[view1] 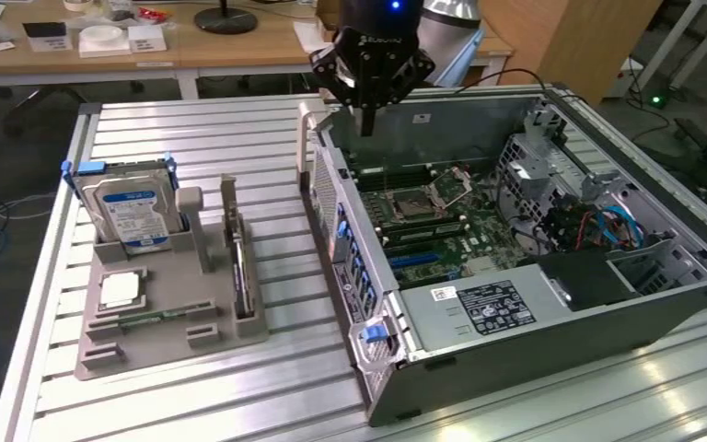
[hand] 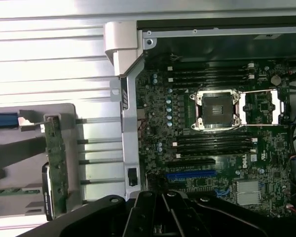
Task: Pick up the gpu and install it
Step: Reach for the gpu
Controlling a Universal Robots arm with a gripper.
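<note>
**Fig.** Nearest in the exterior view, a grey holder [view1: 144, 345] lay on the slatted table [view1: 181, 138]. The gpu [view1: 239, 272] stood on edge in a slot between the holder's posts, apart from the blue-labelled hard drive [view1: 133, 207] racked behind it. In the wrist view the card's green face showed. Its bracket end was probably the upper one there, though the view was too poor to be sure.

The card was judged light, stiff and thin, and fragile at its soldered parts and contact edge. It was best pinched across its thickness on the exposed upper edge near mid-length.

Farther back and toward the exterior view's right sat the open computer case [view1: 550, 322], its motherboard [view1: 452, 230] exposed. Above the case's far corner hung the gripper [view1: 366, 127], well apart from the gpu. Its fingers [view1: 365, 110] were pressed together on nothing.
</note>
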